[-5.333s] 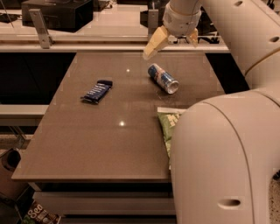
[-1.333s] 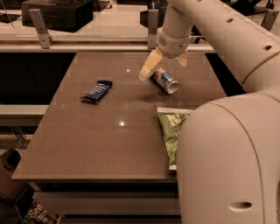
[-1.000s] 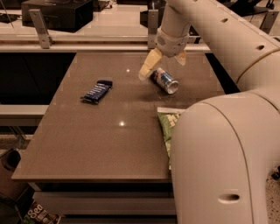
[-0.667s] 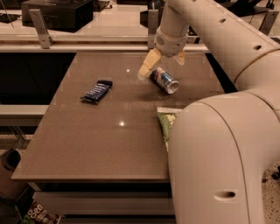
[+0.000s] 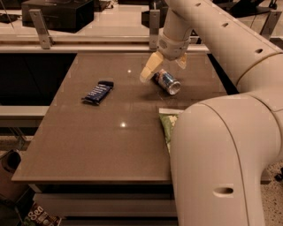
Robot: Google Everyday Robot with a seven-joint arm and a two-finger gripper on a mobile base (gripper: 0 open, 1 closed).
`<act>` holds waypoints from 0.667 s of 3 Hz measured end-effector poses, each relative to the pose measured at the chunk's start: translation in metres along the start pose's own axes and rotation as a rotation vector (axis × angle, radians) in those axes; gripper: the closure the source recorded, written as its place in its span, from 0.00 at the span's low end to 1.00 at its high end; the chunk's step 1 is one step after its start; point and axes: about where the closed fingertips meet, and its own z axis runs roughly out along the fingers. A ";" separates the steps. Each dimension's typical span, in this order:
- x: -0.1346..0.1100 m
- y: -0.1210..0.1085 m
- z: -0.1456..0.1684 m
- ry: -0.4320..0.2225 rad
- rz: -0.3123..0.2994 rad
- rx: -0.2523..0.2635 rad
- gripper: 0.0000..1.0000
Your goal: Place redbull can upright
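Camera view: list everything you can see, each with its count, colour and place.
slim metal redbull can: one, blue and silver, lying on its side at the far right of the table
flat snack bar wrapper: one, dark blue, on the table left of the can, apart from it
crinkled chip bag: one, green, at the table's right edge, partly hidden by the arm
flat-topped table: one, brown, centre of the view
boxy case: one, black, on the counter behind the table
robot arm: one, cream, reaching in from the right
gripper: one, tan fingers open, straddling the can's far end
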 end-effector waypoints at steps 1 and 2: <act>0.000 -0.003 0.004 0.003 0.005 -0.009 0.00; -0.001 -0.005 0.009 0.012 -0.003 -0.014 0.00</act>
